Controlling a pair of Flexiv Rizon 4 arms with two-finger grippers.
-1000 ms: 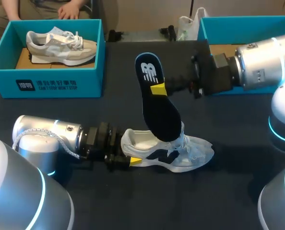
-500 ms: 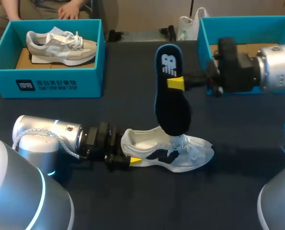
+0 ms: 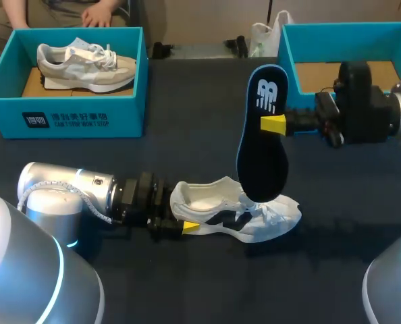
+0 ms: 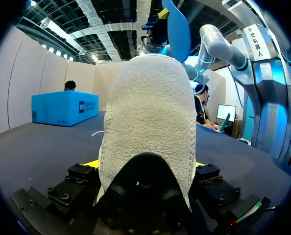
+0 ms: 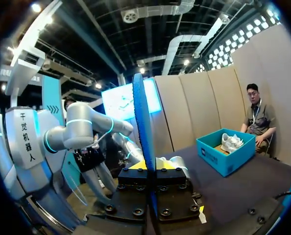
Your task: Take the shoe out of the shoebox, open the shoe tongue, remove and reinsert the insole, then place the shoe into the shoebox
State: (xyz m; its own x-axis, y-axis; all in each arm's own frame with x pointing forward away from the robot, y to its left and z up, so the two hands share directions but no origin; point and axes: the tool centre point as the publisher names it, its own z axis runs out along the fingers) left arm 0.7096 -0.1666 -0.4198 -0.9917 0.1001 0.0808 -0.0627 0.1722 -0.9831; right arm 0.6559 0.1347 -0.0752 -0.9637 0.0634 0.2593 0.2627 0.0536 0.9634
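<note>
Right end effector (image 3: 275,124) holds the dark insole (image 3: 261,158) upright over the shoe (image 3: 276,213); left end effector (image 3: 188,226) clamps its heel.

Beige sneaker (image 3: 86,64) in teal box (image 3: 65,118), white bag (image 3: 262,37) at dark table's (image 3: 187,108) far edge.

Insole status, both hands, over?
Right hand shut on insole, held upright over shoe. Left hand shut on shoe's heel. Shoebox beyond insole, not in the way.

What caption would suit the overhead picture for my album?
Left gripper grips a white sneaker by its heel while the right gripper holds its dark insole upright over it.
</note>
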